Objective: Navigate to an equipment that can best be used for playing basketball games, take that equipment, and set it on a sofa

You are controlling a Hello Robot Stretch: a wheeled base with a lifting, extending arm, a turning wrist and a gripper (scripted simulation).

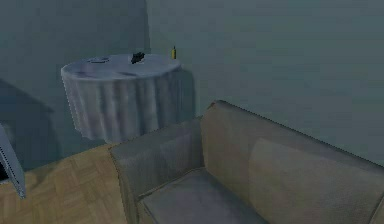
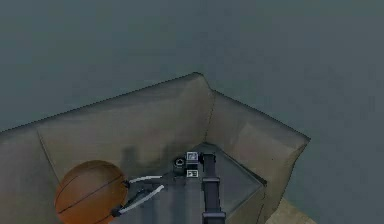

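The basketball is right at the gripper fingers, before the sofa backrest, and whether it is held cannot be told, with the armrest edge beyond the arm.

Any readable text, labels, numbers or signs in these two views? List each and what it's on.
No readable text in either view.
Two small white squares at the end of the dark arm: black marks, not letters or numbers.
Orange basketball: no legible print.
Small dark item on the round grey-draped table: too small to tell.
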